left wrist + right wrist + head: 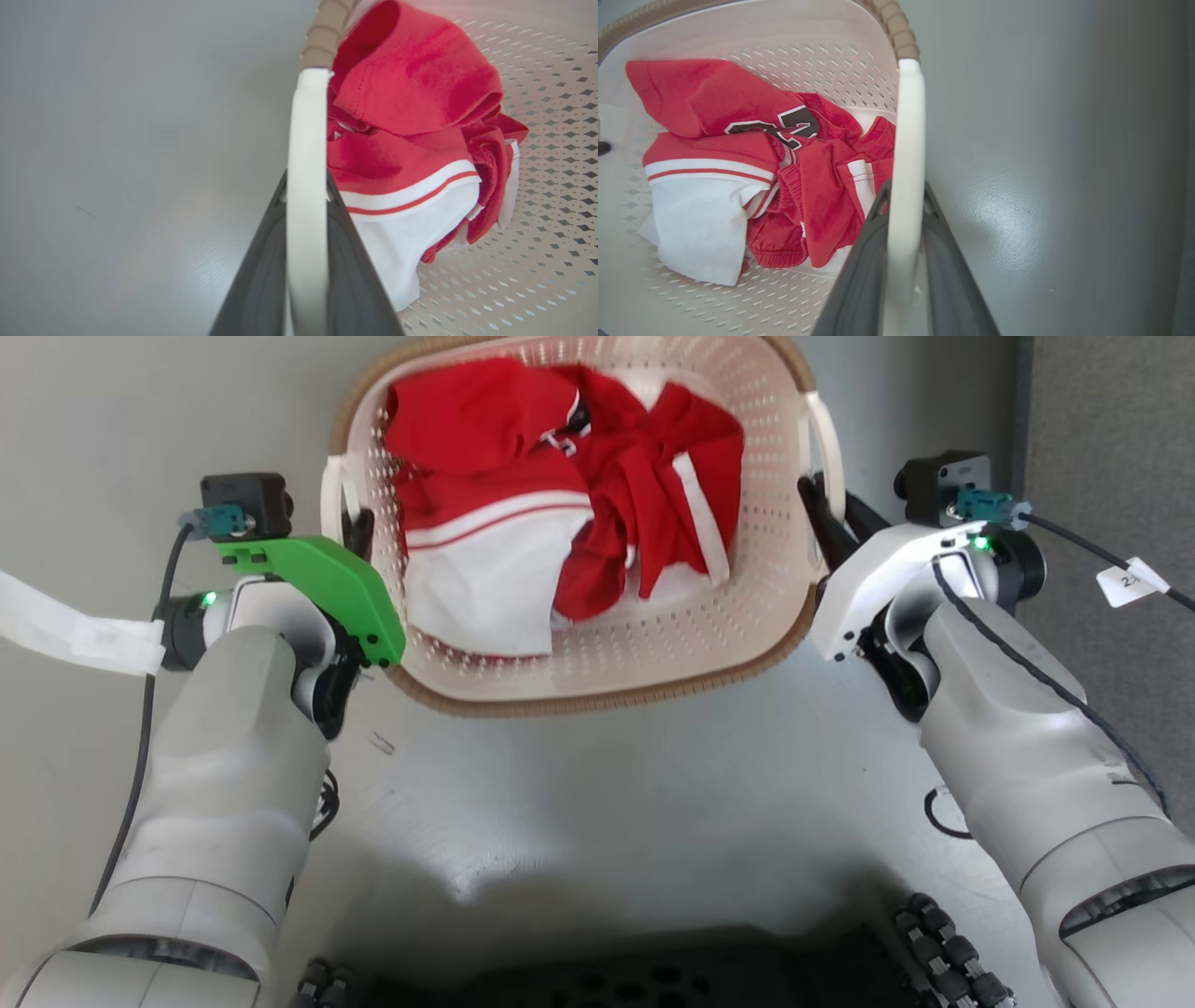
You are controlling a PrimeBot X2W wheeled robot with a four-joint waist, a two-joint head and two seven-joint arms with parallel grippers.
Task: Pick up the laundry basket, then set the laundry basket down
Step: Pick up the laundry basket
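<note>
**Both grippers clamped on the laundry basket's handles**

The laundry basket [607,663] sits at the top centre of the head view, between the two arms and over a grey floor [607,784]. From these views I cannot tell whether its base touches the floor or hangs just above it. Its cream perforated walls and brown woven-look rim show clearly, and the near side of the rim faces the robot.

The left gripper [359,532] pinches the white left handle [331,499]. In the left wrist view the two dark fingers of the left gripper [306,186] lie pressed against either side of that handle [306,140], with the floor [117,163] on one side and the basket wall [537,210] on the other. A bright green cover [327,583] sits on the left wrist.

The right gripper [826,518] is closed the same way on the right handle [826,439]. The right wrist view shows the right gripper [903,196] with its fingers flanking the handle [908,140], the basket's inside [822,70] to one side and the floor [1064,163] to the other.

A crumpled heap of red and white clothes [560,495] lies inside the basket, also seen from the left wrist [411,116] and the right wrist [738,154]. One red piece bears a black number [798,123] outlined in white, partly folded under.

A white tag [1130,581] hangs on the right arm's cable.
</note>
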